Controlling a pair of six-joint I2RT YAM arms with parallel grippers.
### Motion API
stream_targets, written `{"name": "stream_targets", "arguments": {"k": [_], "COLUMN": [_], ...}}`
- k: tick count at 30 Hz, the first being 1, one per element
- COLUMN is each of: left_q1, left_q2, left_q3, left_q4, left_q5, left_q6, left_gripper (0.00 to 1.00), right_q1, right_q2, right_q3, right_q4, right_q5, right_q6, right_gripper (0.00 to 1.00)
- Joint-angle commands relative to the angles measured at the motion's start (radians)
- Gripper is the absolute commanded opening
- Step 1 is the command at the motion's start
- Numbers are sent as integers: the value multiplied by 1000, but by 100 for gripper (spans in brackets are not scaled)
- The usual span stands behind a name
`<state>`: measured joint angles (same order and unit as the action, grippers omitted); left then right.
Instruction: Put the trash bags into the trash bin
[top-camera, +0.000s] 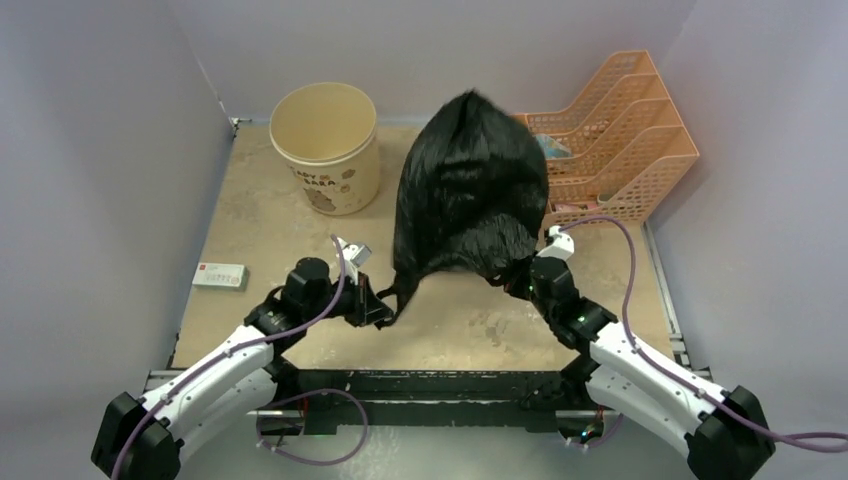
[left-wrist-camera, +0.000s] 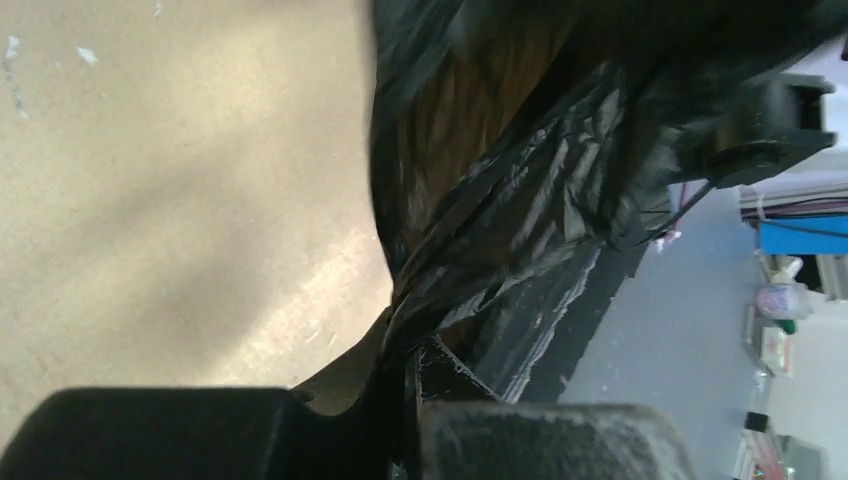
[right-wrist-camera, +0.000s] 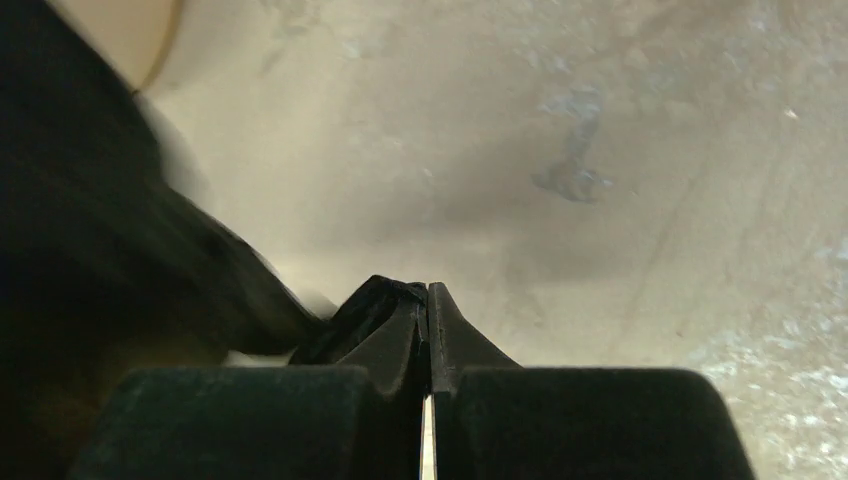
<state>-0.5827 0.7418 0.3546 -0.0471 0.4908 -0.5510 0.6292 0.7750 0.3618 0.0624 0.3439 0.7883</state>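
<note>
The black glossy trash bag (top-camera: 470, 190) billows in the air over the middle of the table, held by both grippers at its lower corners. My left gripper (top-camera: 383, 310) is shut on a twisted handle of the bag (left-wrist-camera: 480, 220). My right gripper (top-camera: 522, 275) is shut on the bag's other edge, a thin pinch of black film (right-wrist-camera: 385, 295) at its closed tips (right-wrist-camera: 428, 295). The cream-beige round trash bin (top-camera: 325, 145) stands upright and open at the back left, to the left of the bag, apart from it.
An orange mesh desk organiser (top-camera: 620, 135) stands at the back right, partly behind the bag. A small white and red box (top-camera: 220, 274) lies near the table's left edge. Grey walls close the table on three sides.
</note>
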Motion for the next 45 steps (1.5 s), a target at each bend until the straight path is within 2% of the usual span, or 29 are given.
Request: {"name": "stream_targets", "arguments": {"k": [1,6,9,12,14,16,19,21,24,29,31,33,35,38,40,42,45], "left_q1": [0,0,1,0,0,0,-1,-2,-1,-1,-1,-1,-1,-1,-2,-2,-1], "left_q2": [-29,121,148,95,52,16,-25,-43,-41,130,152,137,113,88,73,49,43], "left_q3": [180,658,819,737,578,373,48,-40,119,685,779,748,634,363,199,153,283], "left_q4": [120,-118,-144,-101,-76,-40,132,182,108,-161,-175,-156,-141,-56,65,110,37], "left_q5": [-8,-56,-47,-60,-47,-6,69,76,30,-31,-24,-37,-55,-28,20,29,-1], "left_q6": [-17,150,198,190,148,64,-98,-152,-85,150,191,200,164,40,-44,-79,-16], "left_gripper": [0,0,0,0,0,0,0,0,0,0,0,0,0,0,0,0,0], "right_q1": [0,0,0,0,0,0,0,0,0,0,0,0,0,0,-1,0,-1], "right_q2": [-80,-50,-65,-105,-113,-97,-69,-74,-77,3,-8,-48,-83,-67,-32,-28,-53], "right_q3": [177,513,642,565,458,318,139,114,238,685,746,684,554,325,210,225,368], "right_q4": [92,43,71,98,50,-28,-48,-27,-5,-42,-18,29,39,-24,-53,-53,-61], "right_q5": [-11,89,121,163,163,138,40,0,63,114,142,166,158,88,45,-14,37], "right_q6": [12,-190,-278,-297,-241,-117,51,80,-4,-235,-281,-293,-260,-88,16,5,-71], "right_gripper": [0,0,0,0,0,0,0,0,0,0,0,0,0,0,0,0,0]}}
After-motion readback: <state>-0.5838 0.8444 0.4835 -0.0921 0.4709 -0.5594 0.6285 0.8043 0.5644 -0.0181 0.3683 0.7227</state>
